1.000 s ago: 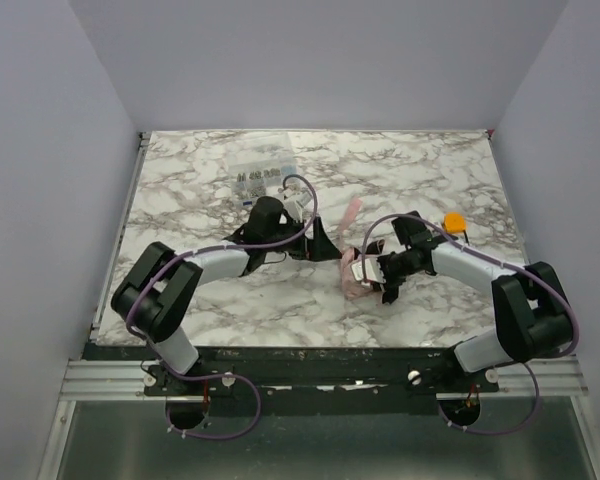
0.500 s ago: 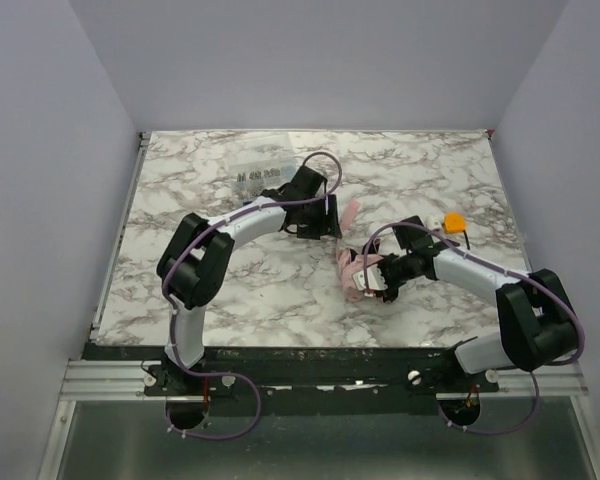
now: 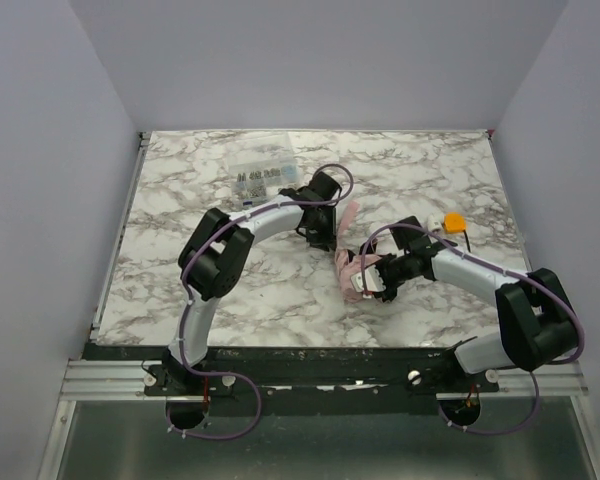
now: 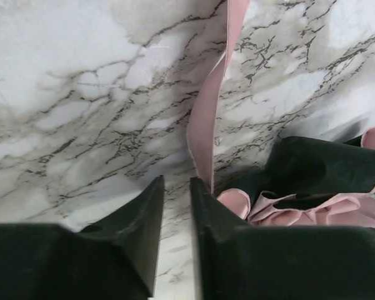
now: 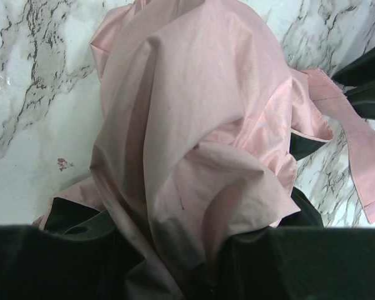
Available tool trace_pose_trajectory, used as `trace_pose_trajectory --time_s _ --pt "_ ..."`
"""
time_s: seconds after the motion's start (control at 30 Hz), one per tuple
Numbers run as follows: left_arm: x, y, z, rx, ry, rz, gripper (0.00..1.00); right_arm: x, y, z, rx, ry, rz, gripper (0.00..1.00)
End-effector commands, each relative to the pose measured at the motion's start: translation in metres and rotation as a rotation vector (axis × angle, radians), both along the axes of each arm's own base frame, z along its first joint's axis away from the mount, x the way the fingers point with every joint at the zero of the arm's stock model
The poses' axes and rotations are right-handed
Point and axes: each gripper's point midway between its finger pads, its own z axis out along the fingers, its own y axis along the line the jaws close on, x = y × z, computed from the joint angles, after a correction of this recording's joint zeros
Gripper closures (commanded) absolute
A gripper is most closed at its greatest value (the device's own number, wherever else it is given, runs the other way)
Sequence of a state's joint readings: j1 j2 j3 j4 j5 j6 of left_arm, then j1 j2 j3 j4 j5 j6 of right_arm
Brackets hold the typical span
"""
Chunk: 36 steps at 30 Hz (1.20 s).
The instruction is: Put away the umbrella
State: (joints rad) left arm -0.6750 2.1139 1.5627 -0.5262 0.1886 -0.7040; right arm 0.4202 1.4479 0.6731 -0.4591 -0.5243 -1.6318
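left end effector (image 4: pixel 177 182): narrow gap, strap (image 4: pixel 206 125) just beside one fingertip
right end effector (image 5: pixel 175 240): clamped on the bunched-up umbrella (image 5: pixel 187 125) fabric

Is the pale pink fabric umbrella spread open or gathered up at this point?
Gathered: the pale pink fabric umbrella is a crumpled bundle, its pink strap lying loose on the marble table.

A white worktop (image 3: pixel 180 270) veined in grey marble, walled in pale lavender. At 11 o'clock from its centre lies a clear plastic compartment box (image 3: pixel 260 172) of small parts. At 3 o'clock, near the right edge, sits a small orange object (image 3: pixel 453 221).
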Motion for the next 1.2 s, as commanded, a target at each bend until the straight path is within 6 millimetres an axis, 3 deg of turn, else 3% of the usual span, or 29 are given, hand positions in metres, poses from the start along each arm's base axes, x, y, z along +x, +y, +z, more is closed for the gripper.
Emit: trace_pose_trajectory --time_s 0.0,0.07,0.17,0.3,0.4,0.5,0.53,0.57,0.63,0.7,0.73,0.8,0.87,1.0,1.17 --pt "-0.002 -0.001 -0.003 0.015 0.017 0.013 0.85 -0.064 -0.045 -0.049 -0.229 0.218 0.002 0.86" --pt "0.000 -0.010 -0.001 -0.018 0.026 0.001 0.93 -0.065 -0.045 -0.047 -0.224 0.226 -0.002 0.86" --pt "0.003 -0.019 0.013 -0.069 -0.007 -0.019 0.94 -0.067 -0.044 -0.044 -0.222 0.247 -0.016 0.87" --pt "0.015 0.006 0.040 -0.067 -0.181 -0.005 0.80 -0.074 -0.052 -0.047 -0.256 0.270 -0.036 0.87" --pt "0.018 0.026 0.065 -0.137 -0.298 0.002 0.52 -0.078 -0.059 -0.049 -0.287 0.285 -0.042 0.87" --pt "0.026 0.030 0.107 -0.240 -0.410 -0.012 0.24 -0.081 -0.062 -0.051 -0.300 0.294 -0.042 0.87" --pt "0.029 0.029 0.117 -0.271 -0.412 -0.018 0.08 -0.082 -0.062 -0.051 -0.300 0.298 -0.044 0.87" --pt "0.031 0.025 0.123 -0.298 -0.389 -0.013 0.02 -0.081 -0.061 -0.050 -0.296 0.299 -0.047 0.87" --pt "0.035 0.014 0.128 -0.351 -0.318 -0.041 0.01 -0.080 -0.058 -0.048 -0.284 0.302 -0.056 0.87" --pt "0.039 0.006 0.114 -0.326 -0.217 -0.026 0.06 -0.079 -0.056 -0.047 -0.273 0.305 -0.062 0.87" --pt "0.039 0.002 0.104 -0.306 -0.160 -0.032 0.10 -0.079 -0.055 -0.046 -0.268 0.305 -0.065 0.87" --pt "0.036 -0.008 0.087 -0.305 -0.074 -0.039 0.31 -0.078 -0.054 -0.044 -0.261 0.305 -0.072 0.87" --pt "0.029 -0.016 0.071 -0.309 -0.019 -0.036 0.39 -0.079 -0.054 -0.042 -0.259 0.305 -0.077 0.87" --pt "0.018 -0.019 0.046 -0.204 0.002 -0.018 0.39 -0.080 -0.054 -0.042 -0.255 0.305 -0.083 0.87" --pt "0.016 -0.006 0.019 0.001 0.021 0.057 0.41 -0.082 -0.053 -0.045 -0.250 0.316 -0.088 0.87"
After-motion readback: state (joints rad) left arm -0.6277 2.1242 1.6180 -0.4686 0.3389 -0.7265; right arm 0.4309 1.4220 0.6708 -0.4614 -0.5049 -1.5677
